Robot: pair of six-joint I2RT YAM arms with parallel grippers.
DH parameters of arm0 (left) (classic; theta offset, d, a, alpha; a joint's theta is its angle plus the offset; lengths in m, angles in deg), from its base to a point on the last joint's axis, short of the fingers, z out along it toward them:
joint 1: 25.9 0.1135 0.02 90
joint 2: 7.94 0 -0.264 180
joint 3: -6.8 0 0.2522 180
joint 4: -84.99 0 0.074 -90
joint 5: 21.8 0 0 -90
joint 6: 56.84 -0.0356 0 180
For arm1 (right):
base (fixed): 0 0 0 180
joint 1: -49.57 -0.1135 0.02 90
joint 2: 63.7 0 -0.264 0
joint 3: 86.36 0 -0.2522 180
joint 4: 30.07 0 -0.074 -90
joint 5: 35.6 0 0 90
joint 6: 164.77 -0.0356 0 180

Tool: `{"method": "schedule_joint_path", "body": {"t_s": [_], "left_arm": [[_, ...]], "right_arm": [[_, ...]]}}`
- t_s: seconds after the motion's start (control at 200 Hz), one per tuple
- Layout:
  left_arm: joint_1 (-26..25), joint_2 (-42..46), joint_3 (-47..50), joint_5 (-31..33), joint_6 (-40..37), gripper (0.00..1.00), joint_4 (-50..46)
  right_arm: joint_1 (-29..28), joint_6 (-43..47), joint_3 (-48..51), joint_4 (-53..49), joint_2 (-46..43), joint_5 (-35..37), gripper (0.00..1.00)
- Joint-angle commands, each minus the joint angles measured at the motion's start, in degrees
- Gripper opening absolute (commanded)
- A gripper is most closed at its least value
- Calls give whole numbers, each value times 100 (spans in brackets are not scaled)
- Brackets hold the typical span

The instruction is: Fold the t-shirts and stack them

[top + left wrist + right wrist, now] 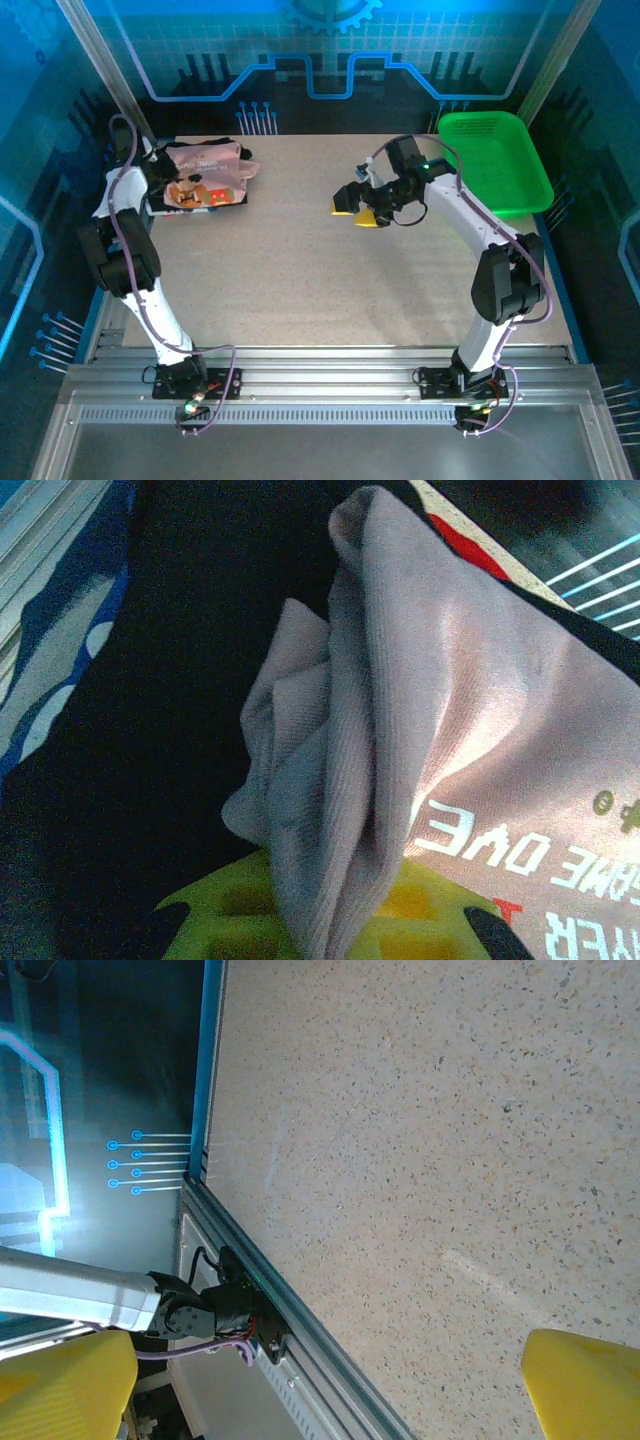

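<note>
Pink cloth marks the upper left of the table [300, 270] in the top view: the dusty-pink t-shirt [205, 175] lies crumpled on the black t-shirt [120, 740]. The left gripper [160, 188] sits at its left edge. In the left wrist view a bunched fold drapes across the yellow-green fingers [225, 915]; they are clenched on it. The right gripper [325, 1385] hangs released over bare tabletop right of centre, its yellow tips wide apart. A green basket [495, 160] sits at the upper right.
</note>
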Motion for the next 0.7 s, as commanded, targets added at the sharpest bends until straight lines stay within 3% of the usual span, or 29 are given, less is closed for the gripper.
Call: {"method": "schedule_joint_path", "body": {"t_s": [0.0, 0.18, 0.245, 0.28, 0.515, 0.695], "left_arm": [[161, -161, -272, -149, 198, 0, 378], [80, -363, -224, -999, 231, 0, 735], [86, -420, -155, -1058, 371, 34, 814], [109, -413, -104, -1108, 464, 45, 886], [244, 104, -173, -933, 697, 85, 881], [218, 937, -486, -399, 514, 97, 500]], "right_arm": [[-86, -48, -159, -212, 105, 61, 100], [-143, -177, -140, -121, 315, 167, 100], [-199, -237, -180, -45, 365, 159, 100], [-233, -237, -230, -52, 388, 174, 100], [-258, -92, -334, -211, 379, 391, 100], [-285, -405, -377, 204, 607, 461, 100]]}}
